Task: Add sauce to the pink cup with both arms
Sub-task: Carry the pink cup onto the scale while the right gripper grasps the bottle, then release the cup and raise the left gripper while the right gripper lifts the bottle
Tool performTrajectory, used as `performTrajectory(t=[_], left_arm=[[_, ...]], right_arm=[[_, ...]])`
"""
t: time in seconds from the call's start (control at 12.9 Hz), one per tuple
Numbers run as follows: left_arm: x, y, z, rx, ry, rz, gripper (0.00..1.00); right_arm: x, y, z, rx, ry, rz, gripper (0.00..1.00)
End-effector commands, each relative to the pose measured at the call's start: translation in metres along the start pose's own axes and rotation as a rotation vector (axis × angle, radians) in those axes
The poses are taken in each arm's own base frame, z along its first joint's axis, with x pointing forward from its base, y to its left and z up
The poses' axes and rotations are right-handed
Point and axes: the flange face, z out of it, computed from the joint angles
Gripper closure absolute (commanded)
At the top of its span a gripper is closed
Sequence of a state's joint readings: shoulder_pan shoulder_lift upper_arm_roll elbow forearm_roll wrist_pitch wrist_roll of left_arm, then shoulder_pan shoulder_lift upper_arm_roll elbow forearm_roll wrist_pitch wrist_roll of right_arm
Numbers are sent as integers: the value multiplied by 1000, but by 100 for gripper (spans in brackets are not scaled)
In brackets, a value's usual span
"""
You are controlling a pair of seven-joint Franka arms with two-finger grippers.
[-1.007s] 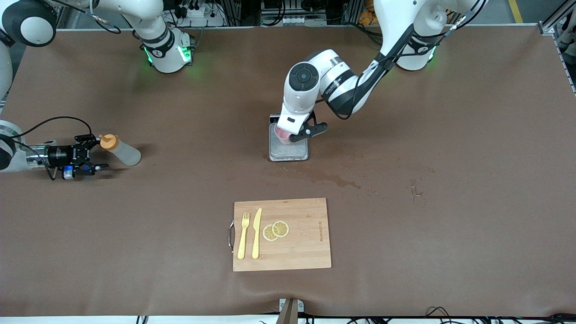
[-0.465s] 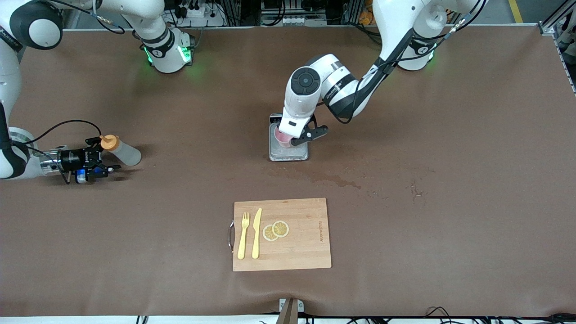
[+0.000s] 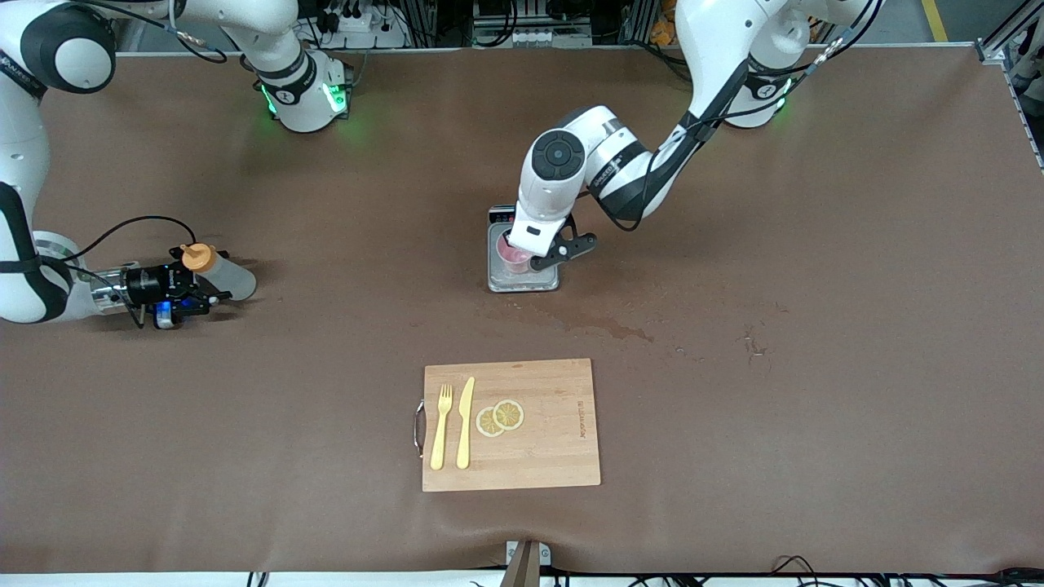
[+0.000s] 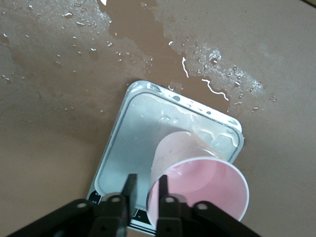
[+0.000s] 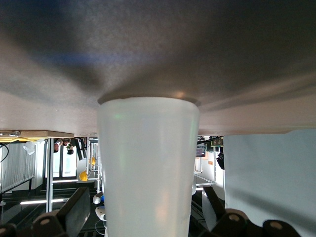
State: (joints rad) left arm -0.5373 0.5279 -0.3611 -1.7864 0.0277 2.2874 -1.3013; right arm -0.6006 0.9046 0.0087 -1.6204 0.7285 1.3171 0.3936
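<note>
Both jaws are at their things.
Your left gripper is letting go of the pink cup rim on the metal tray. Your right gripper has jaws apart around the sauce bottle, standing on the worktop.

cup: on scale, mid worktop
bottle: right arm's end
board: nearer camera than scale
</note>
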Motion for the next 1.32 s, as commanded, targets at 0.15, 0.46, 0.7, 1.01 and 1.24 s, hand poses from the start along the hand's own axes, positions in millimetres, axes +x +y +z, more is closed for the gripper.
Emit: performTrajectory(t=[0.15, 0.46, 0.7, 1.01, 1.24], left_arm=[[23, -15, -92, -20, 83, -45, 0], [72, -52, -207, -71, 172, -12, 0], [158, -105, -274, -28, 182, 150, 0], [222, -170, -314, 19, 168, 276, 0], [245, -215, -347, 28, 200, 368, 0]], right_arm=[[-2, 0, -1, 11, -13, -17, 47], [-14, -4, -6, -5, -26, -18, 58], [-30, -14, -8, -30, -31, -9, 57], [-83, -49, 3, -100, 15, 63, 56], [-124, -74, 16, -152, 82, 108, 55]])
